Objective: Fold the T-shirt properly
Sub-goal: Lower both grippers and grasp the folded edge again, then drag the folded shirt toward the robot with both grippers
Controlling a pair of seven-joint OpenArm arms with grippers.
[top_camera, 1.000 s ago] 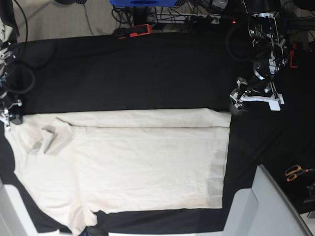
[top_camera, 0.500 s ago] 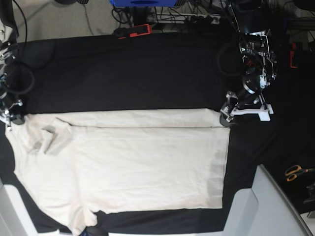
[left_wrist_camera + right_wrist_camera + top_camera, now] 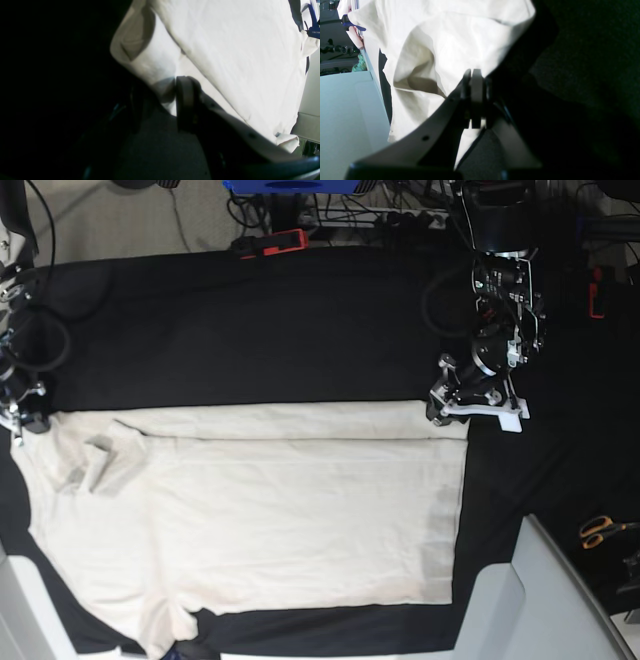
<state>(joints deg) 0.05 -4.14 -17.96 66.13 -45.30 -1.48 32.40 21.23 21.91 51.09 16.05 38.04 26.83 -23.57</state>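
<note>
At the base view's left edge, the right gripper has its jaws pressed together, pinching the shoulder corner of the T-shirt. The shirt is cream, plain and softly creased, lying flat across the black tablecloth with its far edge folded over in a narrow band. At its far right corner the left gripper straddles the cloth, jaws partly apart with fabric between them.

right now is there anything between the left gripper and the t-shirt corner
Nothing visible. The left gripper straddles the T-shirt at its far corner, cloth between the jaws, which are not fully shut. Only black tablecloth lies around it.
</note>
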